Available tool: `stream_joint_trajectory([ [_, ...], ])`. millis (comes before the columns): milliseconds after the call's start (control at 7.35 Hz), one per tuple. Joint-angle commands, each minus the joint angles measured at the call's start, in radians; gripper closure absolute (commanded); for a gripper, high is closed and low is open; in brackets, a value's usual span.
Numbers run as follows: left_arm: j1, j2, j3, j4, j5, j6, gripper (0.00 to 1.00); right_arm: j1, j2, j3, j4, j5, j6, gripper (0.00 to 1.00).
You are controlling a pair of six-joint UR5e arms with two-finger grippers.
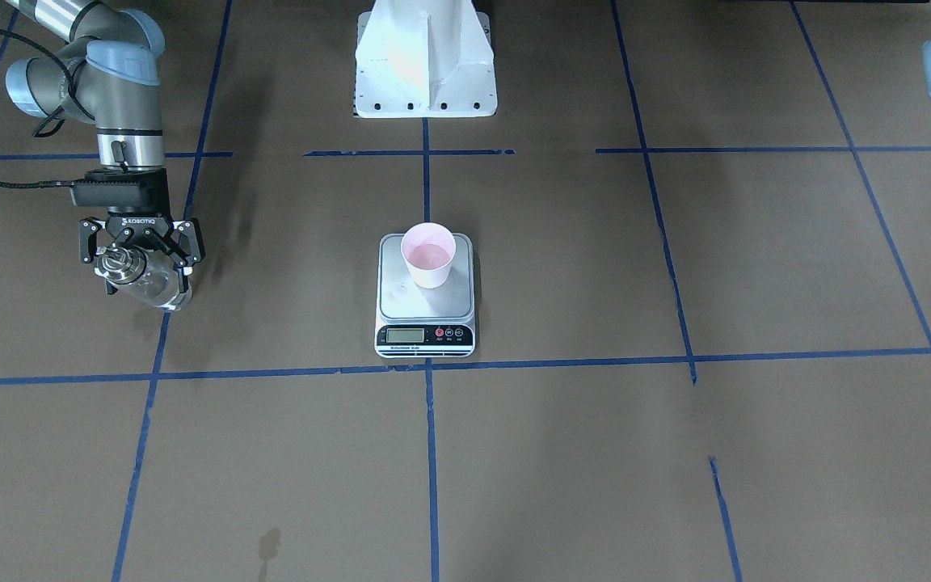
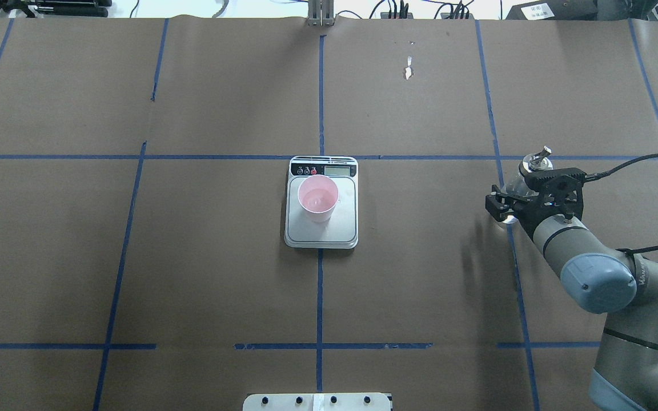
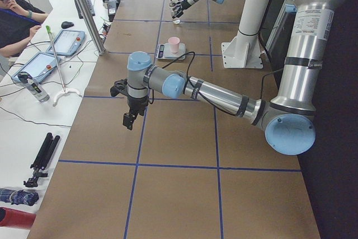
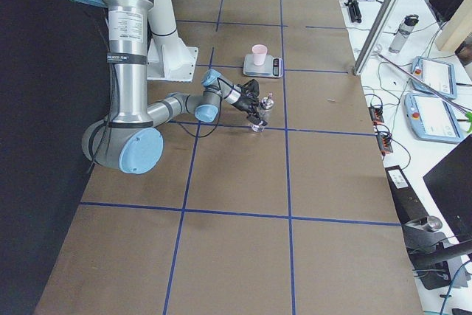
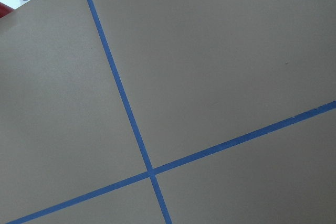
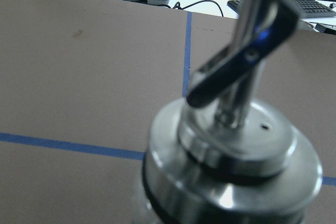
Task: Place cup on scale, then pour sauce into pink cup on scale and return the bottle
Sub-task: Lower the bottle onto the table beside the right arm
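The pale pink cup (image 1: 427, 255) stands upright on the steel platform of the scale (image 1: 425, 315) at the table's middle; both also show in the overhead view, the cup (image 2: 317, 198) on the scale (image 2: 322, 231). My right gripper (image 1: 142, 271) is open around the clear glass bottle (image 1: 150, 283), far to the scale's side. The bottle leans, low at the table; its silver cap and spout (image 6: 231, 150) fill the right wrist view. My left gripper (image 3: 130, 118) hangs over bare table far from the scale; it is open.
The white robot pedestal (image 1: 425, 65) stands behind the scale. Blue tape lines (image 1: 431, 453) grid the brown table. Beyond the far edge is a desk with tablets (image 3: 67, 40) and a seated person (image 3: 14, 12).
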Motion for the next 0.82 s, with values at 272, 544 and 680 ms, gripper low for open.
stream_joint_trajectory([
  [272,0.0,-0.002,0.0,0.002,0.0,0.0,0.0,-0.015,-0.006,0.012,0.0,-0.011,0.003,0.0],
  [544,0.0,-0.002,0.0,0.002,0.0,0.0,0.0,-0.033,-0.014,0.016,0.0,-0.032,0.005,0.0],
  [680,0.0,-0.002,0.0,0.003,0.0,0.0,0.0,-0.039,-0.031,0.031,0.0,-0.034,0.005,0.0],
])
